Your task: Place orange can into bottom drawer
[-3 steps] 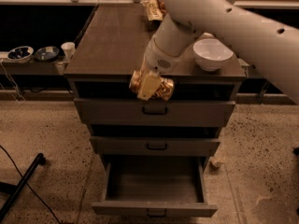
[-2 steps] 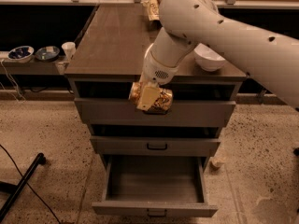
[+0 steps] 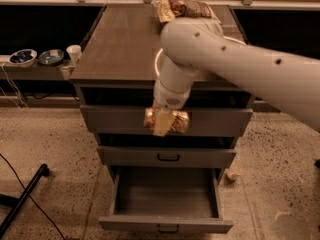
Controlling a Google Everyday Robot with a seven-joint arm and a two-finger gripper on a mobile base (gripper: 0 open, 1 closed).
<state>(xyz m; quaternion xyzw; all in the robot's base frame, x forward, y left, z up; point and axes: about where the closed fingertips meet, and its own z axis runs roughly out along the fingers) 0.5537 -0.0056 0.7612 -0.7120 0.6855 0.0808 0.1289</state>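
My gripper (image 3: pixel 165 121) hangs in front of the upper drawer front, shut on the orange can (image 3: pixel 178 121), which lies sideways between the fingers. The bottom drawer (image 3: pixel 166 223) is pulled open below, its grey inside empty. The can is well above the open drawer, roughly over its middle. My white arm comes in from the right and covers the right part of the cabinet top.
A crinkled chip bag (image 3: pixel 182 7) lies at the back of the cabinet top (image 3: pixel 120 44). The middle drawer (image 3: pixel 167 156) is shut. Two bowls (image 3: pixel 22 57) and a white cup (image 3: pixel 74 53) sit on a low shelf at left. A black pole (image 3: pixel 22 196) lies on the floor.
The gripper with the can has moved down and toward the middle of the cabinet front. The arm now hides the white bowl on the cabinet top.
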